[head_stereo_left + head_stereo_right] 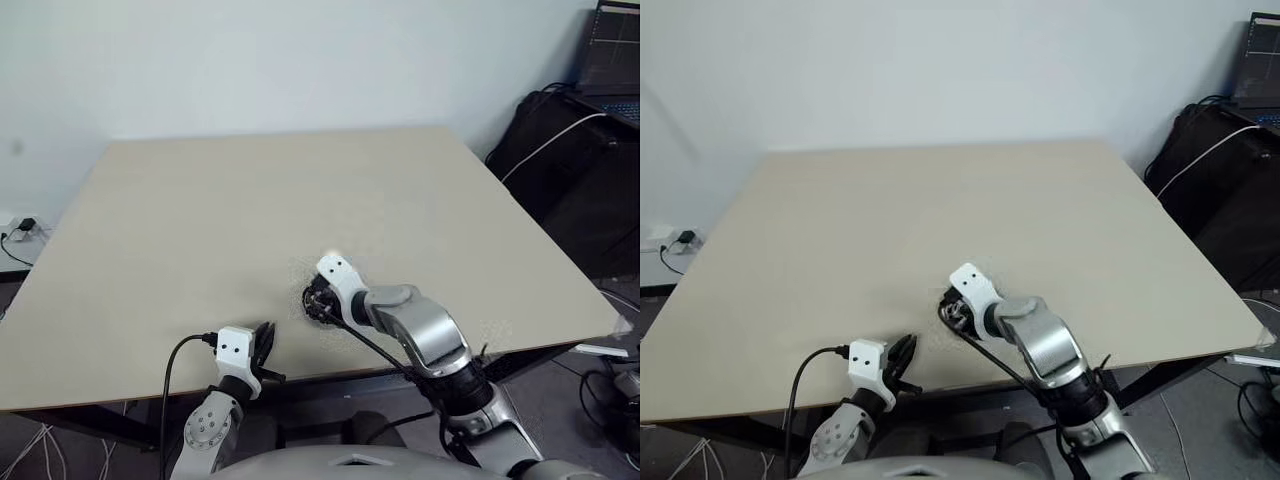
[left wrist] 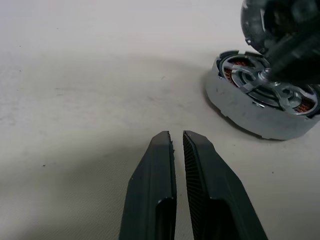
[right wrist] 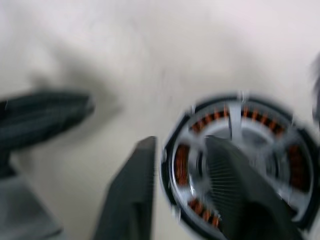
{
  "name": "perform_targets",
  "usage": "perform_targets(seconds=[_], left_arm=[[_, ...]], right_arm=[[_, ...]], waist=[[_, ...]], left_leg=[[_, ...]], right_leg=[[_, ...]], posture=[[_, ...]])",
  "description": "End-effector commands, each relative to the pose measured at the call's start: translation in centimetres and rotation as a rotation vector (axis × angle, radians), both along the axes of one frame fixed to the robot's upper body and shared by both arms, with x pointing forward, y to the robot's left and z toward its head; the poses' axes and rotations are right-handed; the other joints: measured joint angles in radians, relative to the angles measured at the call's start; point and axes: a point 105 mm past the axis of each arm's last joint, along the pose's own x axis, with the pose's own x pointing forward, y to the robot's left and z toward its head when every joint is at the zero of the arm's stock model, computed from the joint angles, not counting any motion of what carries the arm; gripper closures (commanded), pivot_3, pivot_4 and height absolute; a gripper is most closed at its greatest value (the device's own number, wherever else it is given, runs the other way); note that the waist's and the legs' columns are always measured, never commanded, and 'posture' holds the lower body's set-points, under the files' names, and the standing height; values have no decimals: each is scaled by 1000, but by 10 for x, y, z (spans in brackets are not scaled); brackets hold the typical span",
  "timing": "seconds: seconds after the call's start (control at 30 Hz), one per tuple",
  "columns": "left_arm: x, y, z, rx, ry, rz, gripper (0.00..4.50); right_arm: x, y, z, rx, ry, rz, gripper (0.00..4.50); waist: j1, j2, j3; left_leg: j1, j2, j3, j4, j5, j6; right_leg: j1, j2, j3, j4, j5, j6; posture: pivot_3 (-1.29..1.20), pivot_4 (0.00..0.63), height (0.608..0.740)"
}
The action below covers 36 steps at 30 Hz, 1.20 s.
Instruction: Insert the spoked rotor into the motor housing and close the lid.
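Here the beige table (image 1: 250, 210) stands by a white wall (image 1: 280, 60); left gripper (image 2: 178, 136) pressed together, right gripper (image 3: 180, 145) spread over the motor housing (image 2: 260, 100).

Head stereo pair looks forward-down over the table (image 1: 250, 200). Wrist cams sit close, low; both catch the motor housing (image 2: 260, 107).

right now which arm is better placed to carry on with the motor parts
The right. The right gripper hangs directly over the spoked rotor, seated above the copper windings of the motor housing, fingers parted around it. The left gripper is shut, resting beside it on the table.
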Motion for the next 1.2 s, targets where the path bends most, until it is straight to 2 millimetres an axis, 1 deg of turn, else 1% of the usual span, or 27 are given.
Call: perform_targets(seconds=[0.03, 0.1, 0.17, 0.27, 0.33, 0.4, 0.5, 0.6, 0.67, 0.77, 0.93, 1.03, 1.2], left_arm=[[2, 0, 6, -8, -27, 2, 4083], [3, 0, 6, -7, -28, 1, 4083], [2, 0, 7, -7, -28, -1, 4083], [2, 0, 7, -6, -29, -2, 4083], [3, 0, 7, -4, -29, -2, 4083], [3, 1, 8, -4, -28, -2, 4083], [3, 1, 7, -6, -26, -2, 4083], [3, 1, 7, -7, -26, -4, 4083], [3, 0, 8, -6, -26, -7, 4083], [3, 0, 9, -4, -27, -11, 4083], [3, 0, 9, -1, -26, -15, 4083], [2, 0, 9, 0, -27, -15, 4083], [2, 0, 9, 1, -28, -8, 4083]], right_arm=[[9, 15, 19, 89, -60, -7, 1801], [7, 25, 31, 156, -78, 30, 1801], [2, 31, 41, 202, -89, 82, 1801], [-4, 28, 46, 158, -190, 217, 1801], [-5, 19, 43, 78, -284, 304, 1801], [-6, 6, 37, -19, -357, 395, 1801], [-11, -8, 33, -76, -413, 511, 1801], [-14, -16, 33, -133, -545, 648, 1801], [-13, -22, 30, -187, -604, 722, 1801], [-10, -34, 21, -294, -618, 815, 1801], [-9, -49, 6, -442, -561, 957, 1801], [-4, -52, 1, -505, -550, 1003, 1801], [0, -55, -4, -550, -526, 1066, 1801]], waist=[[0, 0, 0], [0, 0, 0], [0, 0, 0], [0, 0, 0], [0, 0, 0], [0, 0, 0], [0, 0, 1], [0, -1, 1], [0, -2, 2], [2, -2, 2], [4, -2, 2], [7, -2, 2], [17, -2, 2]], left_leg=[[0, 0, 0, 0, 0, 0], [0, 0, 0, 0, 0, 0], [0, -1, 0, 0, 0, 0], [0, -1, 0, 0, 0, 0], [0, -1, 0, 0, 0, 1], [0, -1, 0, 0, 0, 1], [0, -1, 0, 0, 0, 1], [0, 1, 0, 0, 0, 1], [0, 1, 0, -1, 0, 1], [0, 1, 1, 0, 0, 1], [1, 1, 1, 1, 0, 2], [1, 1, 1, 1, 0, 2], [1, 0, 1, 1, 0, 2]], right_leg=[[0, 0, 0, 0, 0, 0], [0, 0, 0, 0, 0, 0], [0, 0, 0, 0, 1, 0], [0, 0, 0, -1, 0, 1], [1, 0, -1, -1, 0, 1], [1, 0, -1, -3, 0, 1], [2, 3, -2, -4, 0, 1], [2, 5, -1, -4, 0, 1], [3, 6, -1, -5, 0, 2], [4, 6, -1, -7, 1, 3], [4, 6, 0, -7, 2, 3], [4, 6, 0, -7, 2, 2], [4, 5, 0, -7, 3, 0]], posture=[[0, 0, 740], [0, 0, 740], [0, 0, 740], [0, 0, 740], [0, 0, 740], [0, 0, 740], [0, 0, 740], [0, 0, 740], [0, 0, 740], [0, 0, 740], [0, 0, 740], [0, 0, 740], [0, 0, 740]])
